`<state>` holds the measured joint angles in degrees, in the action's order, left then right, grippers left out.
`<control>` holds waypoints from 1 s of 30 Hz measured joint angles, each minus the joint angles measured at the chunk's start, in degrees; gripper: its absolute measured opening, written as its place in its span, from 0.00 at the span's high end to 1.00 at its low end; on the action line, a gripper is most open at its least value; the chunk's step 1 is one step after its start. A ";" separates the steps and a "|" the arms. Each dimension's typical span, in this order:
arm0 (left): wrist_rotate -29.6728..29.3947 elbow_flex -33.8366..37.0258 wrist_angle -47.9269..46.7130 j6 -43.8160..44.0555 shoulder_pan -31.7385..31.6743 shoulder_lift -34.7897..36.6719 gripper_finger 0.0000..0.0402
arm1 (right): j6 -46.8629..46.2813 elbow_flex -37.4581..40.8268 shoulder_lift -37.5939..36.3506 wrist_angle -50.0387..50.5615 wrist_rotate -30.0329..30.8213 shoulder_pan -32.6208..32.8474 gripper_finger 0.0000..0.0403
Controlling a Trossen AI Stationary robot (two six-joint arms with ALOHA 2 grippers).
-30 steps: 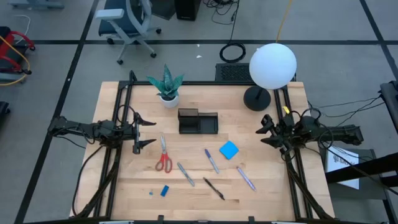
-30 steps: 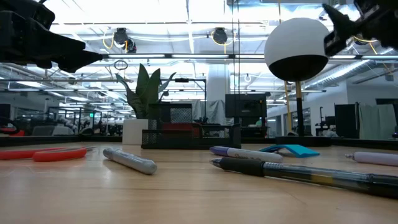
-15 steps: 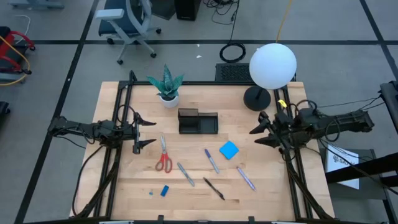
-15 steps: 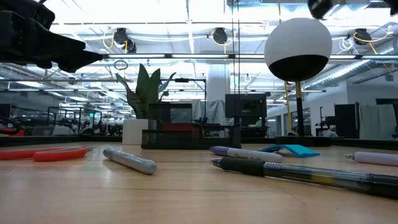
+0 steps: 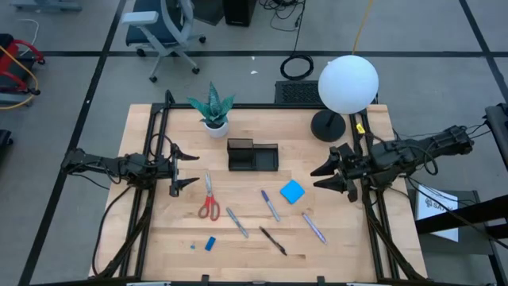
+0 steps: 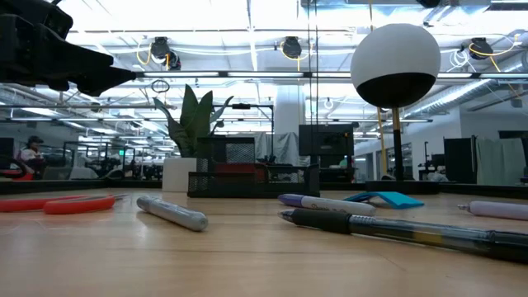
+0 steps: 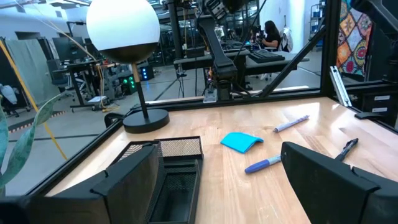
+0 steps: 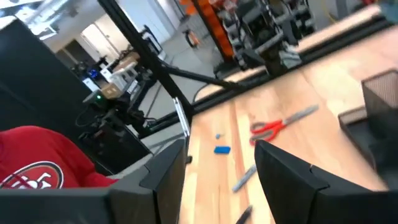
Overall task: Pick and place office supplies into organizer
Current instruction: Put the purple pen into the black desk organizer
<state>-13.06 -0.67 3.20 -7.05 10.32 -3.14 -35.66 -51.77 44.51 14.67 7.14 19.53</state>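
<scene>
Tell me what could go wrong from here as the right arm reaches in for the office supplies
The right gripper, open and empty, sits close to the lamp base; a wide swing might clip it. The blue notepad lies flat, with one purple pen close by, so the fingers could slide off it or nudge that pen. The organizer is small, so a drop could miss.

Both arms are dark and slender, with black cables looped along their segments. Each tool, left tool (image 5: pixel 181 168) and right tool (image 5: pixel 323 179), has two black pointed fingers.
</scene>
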 joint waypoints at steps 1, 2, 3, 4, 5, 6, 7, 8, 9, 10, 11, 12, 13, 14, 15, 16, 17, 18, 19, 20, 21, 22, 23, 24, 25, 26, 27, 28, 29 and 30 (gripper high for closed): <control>0.00 0.00 0.00 0.00 0.01 0.00 0.14 | -1.24 -1.01 0.49 1.47 0.68 0.66 0.54; 0.00 0.00 0.00 0.00 0.00 0.00 0.14 | -2.56 -1.90 0.95 2.46 1.38 1.37 0.54; 0.00 0.00 0.00 0.00 0.01 0.00 0.14 | -3.87 -2.81 1.43 3.49 2.00 2.07 0.54; 0.00 0.00 0.00 0.00 0.00 0.00 0.14 | -5.08 -3.63 1.97 4.46 2.23 2.71 0.54; 0.00 0.00 0.00 0.00 -0.01 0.00 0.14 | -6.09 -4.36 2.54 5.38 2.46 3.32 0.54; 0.00 0.00 0.00 0.00 0.01 0.00 0.14 | -6.98 -5.14 3.17 6.26 3.25 4.00 0.54; 0.00 0.00 0.00 0.00 0.00 0.00 0.14 | -7.81 -6.08 3.85 7.23 3.53 4.65 0.54; 0.00 0.00 0.00 0.00 0.01 0.00 0.14 | -8.66 -6.99 4.52 8.08 3.74 5.23 0.54; 0.00 0.00 0.00 0.00 0.00 0.00 0.14 | -9.64 -7.96 5.22 9.17 4.06 5.76 0.54; 0.00 0.00 0.00 0.00 0.00 0.00 0.14 | -10.71 -8.94 5.98 10.40 4.73 6.26 0.54; 0.00 0.00 0.00 0.00 0.01 0.00 0.14 | -11.64 -10.02 6.93 11.83 4.99 6.74 0.54; 0.00 0.00 0.00 0.00 0.01 0.00 0.14 | -12.38 -11.10 7.91 13.07 5.08 7.18 0.54; 0.00 0.00 0.00 0.02 -0.01 0.00 0.14 | -13.06 -12.22 8.94 14.40 5.09 7.62 0.54; 0.00 0.00 0.00 0.00 0.01 0.00 0.14 | -13.71 -13.32 10.03 15.72 5.13 7.96 0.54; 0.00 0.00 0.00 0.00 -0.01 0.00 0.14 | -14.39 -14.50 11.09 17.07 5.38 8.24 0.54; 0.00 0.00 0.00 0.00 0.01 0.00 0.14 | -15.13 -15.65 12.12 18.38 5.97 8.53 0.54; 0.00 0.00 0.00 0.00 0.01 0.00 0.14 | -15.95 -16.87 13.19 19.85 6.35 8.82 0.54; 0.00 0.00 0.00 0.00 0.01 0.00 0.14 | -16.86 -17.99 14.13 21.61 6.40 9.08 0.54; 0.00 0.00 0.00 0.00 0.01 0.00 0.14 | -17.97 -18.92 15.12 23.34 6.40 9.28 0.54; 0.00 0.00 0.00 0.02 0.00 0.00 0.14 | -19.26 -19.77 16.14 25.18 6.39 9.49 0.54; 0.00 0.00 0.00 0.00 0.00 0.00 0.14 | -20.58 -20.46 17.08 26.75 6.39 9.68 0.54; 0.00 0.00 0.00 0.00 0.00 0.00 0.14 | -22.10 -21.05 17.99 28.25 6.38 9.88 0.54; 0.00 0.00 0.00 0.00 0.01 0.00 0.14 | -23.54 -21.51 18.80 29.53 6.31 10.14 0.54; 0.00 0.00 0.00 0.00 -0.01 0.00 0.14 | -24.97 -22.03 19.61 30.90 6.28 10.42 0.54; 0.00 0.00 0.00 0.00 0.00 0.00 0.14 | -26.33 -22.44 20.34 32.02 6.17 10.68 0.54; 0.00 0.00 0.00 0.00 0.01 0.00 0.14 | -27.65 -22.86 21.11 33.27 5.97 10.97 0.54; 0.00 0.00 0.00 0.00 0.01 0.00 0.14 | -28.83 -23.12 21.84 34.43 5.22 11.21 0.54; 0.00 0.00 0.00 0.00 0.00 0.00 0.14 | -29.98 -23.29 22.49 35.78 4.66 11.45 0.54; 0.00 0.00 0.00 0.00 -0.01 0.00 0.14 | -31.34 -23.42 23.15 37.16 4.58 11.75 0.54; 0.00 0.00 0.00 0.00 -0.01 0.00 0.14 | -32.44 -23.59 23.74 38.29 4.41 11.96 0.54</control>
<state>-13.06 -0.67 3.20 -7.05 10.31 -3.14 -68.10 -75.36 68.25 52.96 11.55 31.49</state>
